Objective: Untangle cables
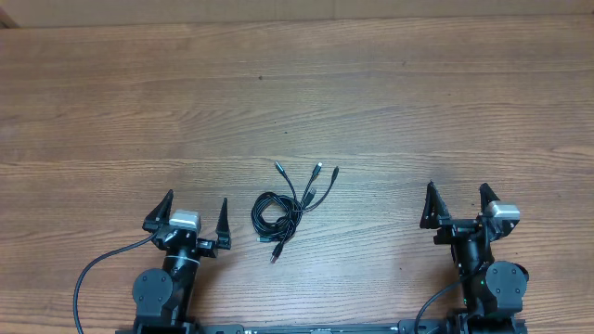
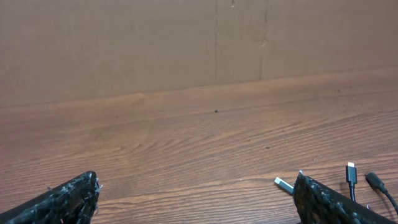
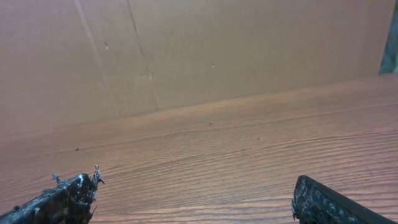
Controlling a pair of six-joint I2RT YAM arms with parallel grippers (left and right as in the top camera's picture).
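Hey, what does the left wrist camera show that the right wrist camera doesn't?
Only the left wrist view: plug ends of the thin black cables at the lower right, one of them silvery, close to the left tool. Only the right wrist view: a greenish strip at the right edge, and no cables. Both: the brown wood-grain table, a brown cardboard wall behind it, and the camera's own tool open and empty, the right tool included.

Wood-grain table (image 1: pixel 297 83), brown cardboard backdrop (image 3: pixel 249 50) w/ vertical seams behind, soft even light
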